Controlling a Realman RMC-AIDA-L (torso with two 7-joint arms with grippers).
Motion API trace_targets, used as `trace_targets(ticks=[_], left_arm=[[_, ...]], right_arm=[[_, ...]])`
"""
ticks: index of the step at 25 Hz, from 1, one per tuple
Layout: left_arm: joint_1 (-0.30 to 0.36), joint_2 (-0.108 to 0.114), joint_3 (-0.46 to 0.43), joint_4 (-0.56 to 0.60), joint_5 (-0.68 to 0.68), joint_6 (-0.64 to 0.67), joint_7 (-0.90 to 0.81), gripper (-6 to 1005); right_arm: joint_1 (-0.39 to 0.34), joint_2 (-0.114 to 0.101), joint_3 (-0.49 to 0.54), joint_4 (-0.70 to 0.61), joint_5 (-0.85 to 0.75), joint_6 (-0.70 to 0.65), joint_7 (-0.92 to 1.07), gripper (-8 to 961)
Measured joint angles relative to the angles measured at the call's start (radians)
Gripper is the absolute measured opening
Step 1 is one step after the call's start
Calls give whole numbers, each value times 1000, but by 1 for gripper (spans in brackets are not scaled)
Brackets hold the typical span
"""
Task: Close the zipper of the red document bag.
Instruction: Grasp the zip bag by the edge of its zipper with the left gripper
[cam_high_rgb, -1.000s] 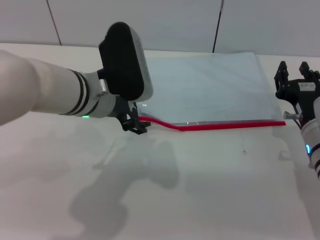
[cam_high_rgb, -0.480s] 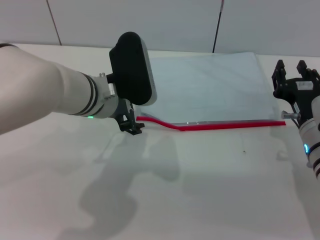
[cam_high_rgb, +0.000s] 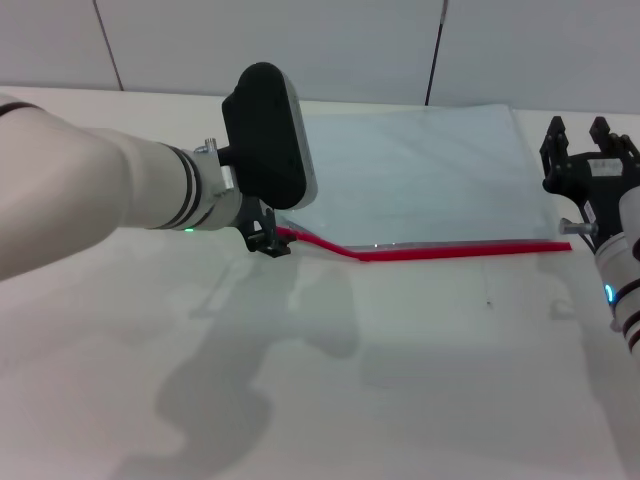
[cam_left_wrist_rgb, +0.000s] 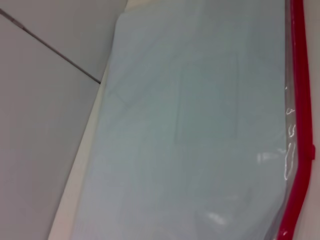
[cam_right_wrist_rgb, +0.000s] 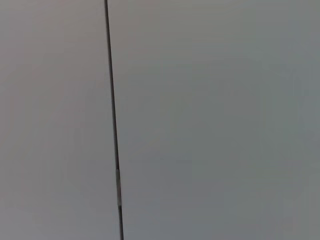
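No readable text anywhere.
The bag, its zipper, the table, the wall and both arms carry no legible words, numbers, brands or signs in any view.
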Motion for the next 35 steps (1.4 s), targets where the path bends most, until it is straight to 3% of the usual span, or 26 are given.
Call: trace_targets(ticks=[9, 24, 35], left_arm=[[-5, -1, 6, -33, 0, -47, -6, 887], [4, -3, 71, 43, 1, -7, -59, 888], [3, -1, 84, 30, 8, 17, -80, 889]], right_arm=[[2, 0, 0, 0, 0, 1, 0, 458], [1, 0, 0, 0, 0, 1, -1, 454], [2, 0, 0, 3, 0, -2, -2, 451]])
